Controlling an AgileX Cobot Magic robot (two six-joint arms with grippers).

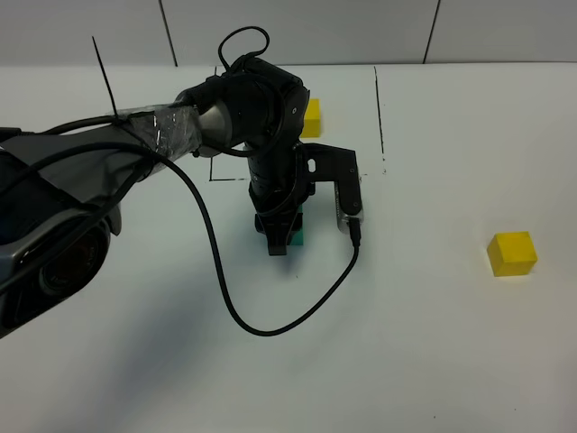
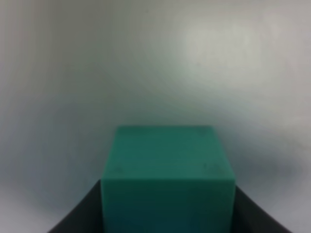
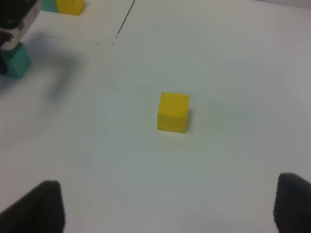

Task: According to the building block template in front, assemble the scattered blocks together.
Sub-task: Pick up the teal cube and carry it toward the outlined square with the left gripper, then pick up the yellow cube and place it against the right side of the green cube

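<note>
The table [image 1: 433, 361] is plain white. The teal cube [image 2: 167, 179] is blue-green all over. Far from the teal cube, the yellow cube [image 1: 512, 253] is bright yellow. Behind the teal cube, the template [image 3: 68, 6] is half teal, half yellow, with thin black lines. The arm [image 1: 261, 99] above the teal cube is black, with shiny silver tape [image 1: 167, 131].

Robotics test lab, viewed from beside the bench. A bare white desk [image 1: 433, 361] bears thin black drawn lines [image 1: 380, 108]. A black jointed robot arm [image 1: 261, 108], its sleeve wrapped in clear tape, reaches over it. A loose black cable [image 1: 225, 298] runs to a small camera [image 1: 350, 194] at the wrist. The end effector [image 1: 278, 244] grips a teal cube [image 1: 296, 239]; a yellow cube [image 1: 512, 253] lies apart. Pale seamed wall panels [image 1: 297, 32] stand behind.
</note>
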